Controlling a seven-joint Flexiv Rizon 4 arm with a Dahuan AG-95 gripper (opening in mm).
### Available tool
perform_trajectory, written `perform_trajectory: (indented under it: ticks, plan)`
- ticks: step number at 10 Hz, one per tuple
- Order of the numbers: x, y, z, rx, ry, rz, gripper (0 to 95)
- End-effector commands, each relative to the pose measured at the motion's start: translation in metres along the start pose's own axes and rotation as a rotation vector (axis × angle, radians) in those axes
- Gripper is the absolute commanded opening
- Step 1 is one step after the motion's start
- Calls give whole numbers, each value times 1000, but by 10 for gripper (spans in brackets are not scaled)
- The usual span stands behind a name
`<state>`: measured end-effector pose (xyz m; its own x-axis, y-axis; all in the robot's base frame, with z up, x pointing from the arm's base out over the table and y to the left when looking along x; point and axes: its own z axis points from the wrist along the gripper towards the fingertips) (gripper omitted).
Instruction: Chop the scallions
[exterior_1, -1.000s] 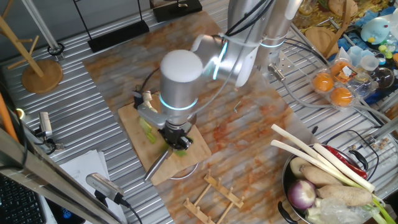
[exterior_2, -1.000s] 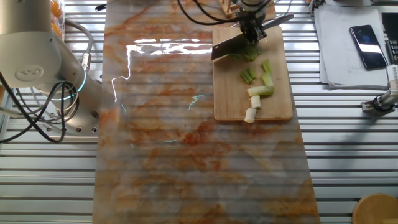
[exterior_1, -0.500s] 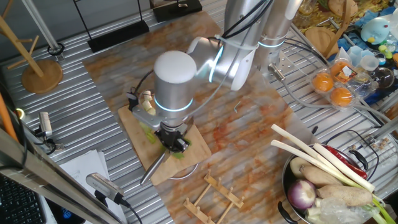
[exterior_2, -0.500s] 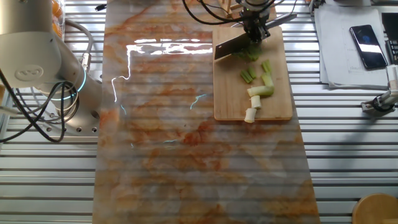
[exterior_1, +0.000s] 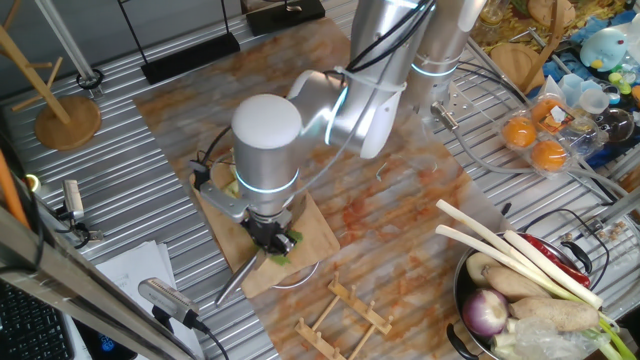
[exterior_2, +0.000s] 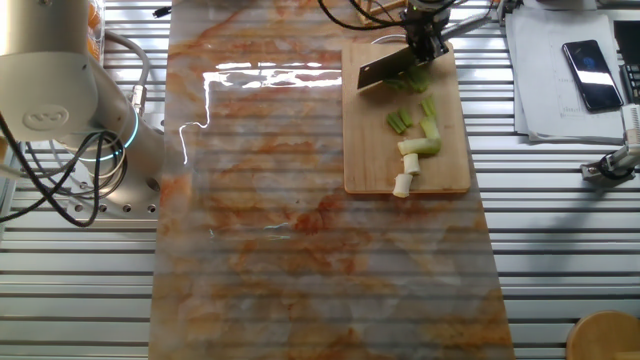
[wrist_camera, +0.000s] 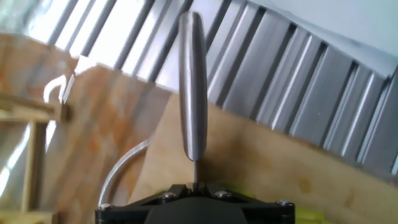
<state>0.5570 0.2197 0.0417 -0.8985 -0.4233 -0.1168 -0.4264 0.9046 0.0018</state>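
A wooden cutting board (exterior_2: 370, 150) carries the scallions: several cut white and green bits (exterior_2: 418, 147) along its right half, and the uncut green part (exterior_2: 412, 83) at the far end under the knife. My gripper (exterior_2: 424, 42) is shut on a knife, whose blade (exterior_2: 383, 71) slants across the board's top. In one fixed view the gripper (exterior_1: 268, 232) stands over the board (exterior_1: 318, 232), with green scallion (exterior_1: 284, 251) just below it and the steel handle (exterior_1: 236, 280) sticking out past the board edge. The hand view shows that handle (wrist_camera: 192, 87) running straight up from the gripper (wrist_camera: 194, 187).
A bowl (exterior_1: 470, 305) with long leek stalks (exterior_1: 510, 250) and an onion sits at the right. A wooden rack (exterior_1: 345, 310) lies near the board. Oranges (exterior_1: 535, 140), a wooden stand (exterior_1: 60, 110) and a phone (exterior_2: 585, 75) surround the mat.
The arm has shifted the knife across the board toward its right edge, handle first. The cut bits lie where they were.
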Motion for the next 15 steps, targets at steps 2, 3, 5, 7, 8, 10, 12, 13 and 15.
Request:
perform_trajectory:
  ticks: [2, 3, 5, 7, 8, 10, 12, 13, 15]
  plan:
    - [0, 1, 9, -18, 45, -10, 0]
    - [2, 1, 10, -20, 52, -9, 0]
    - [10, 0, 11, -5, 64, -27, 0]
    - [17, 0, 9, -14, 54, -33, 0]
    - [19, 0, 10, -13, 55, -34, 0]
    - [27, 1, 11, -11, 53, -40, 0]
    - [37, 1, 7, -6, 55, -53, 0]
    - [40, 1, 3, -8, 57, -57, 0]
    - [46, 1, 5, -6, 40, -60, 0]
